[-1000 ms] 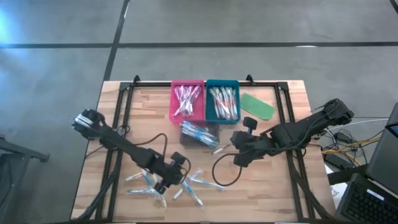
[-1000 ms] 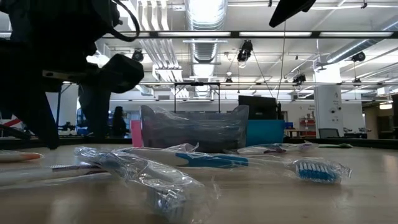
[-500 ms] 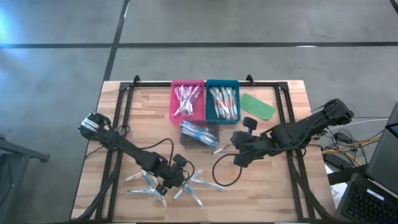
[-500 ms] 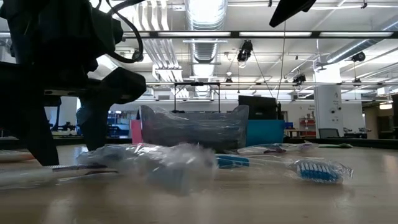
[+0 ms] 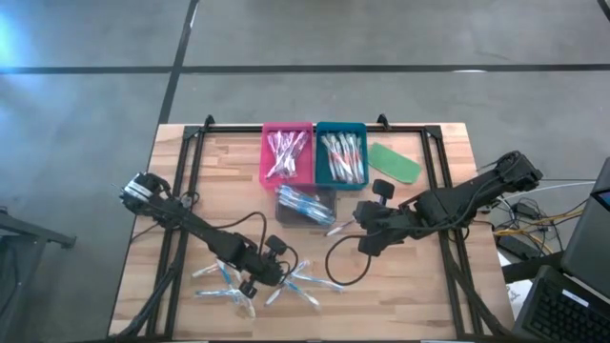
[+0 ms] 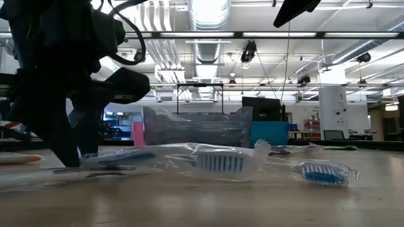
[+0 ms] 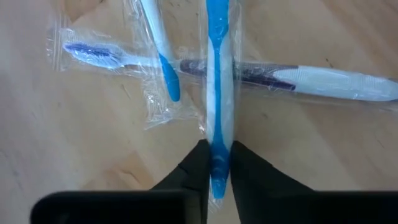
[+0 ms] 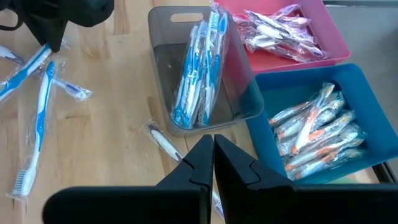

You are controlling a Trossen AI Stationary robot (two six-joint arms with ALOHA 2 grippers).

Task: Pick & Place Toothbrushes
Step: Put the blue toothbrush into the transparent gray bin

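Trays (image 5: 339, 157) mostly filled, several toothbrushes (image 5: 303, 284) loose on the bench (image 5: 429, 286). Left gripper (image 7: 216, 163) jaws clamped on a blue toothbrush (image 7: 219, 81); right gripper (image 8: 213, 152) jaws together, empty.

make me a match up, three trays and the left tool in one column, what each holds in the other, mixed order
Things:
1. pink tray
2. blue tray
3. grey clear tray
4. left tool

Holds:
A. one blue wrapped toothbrush, pinched at its handle end
B. orange-accented wrapped toothbrushes
C. blue wrapped toothbrushes, several
D. pinkish wrapped toothbrushes

Pairs: 1-D, 2-B, 3-C, 4-A
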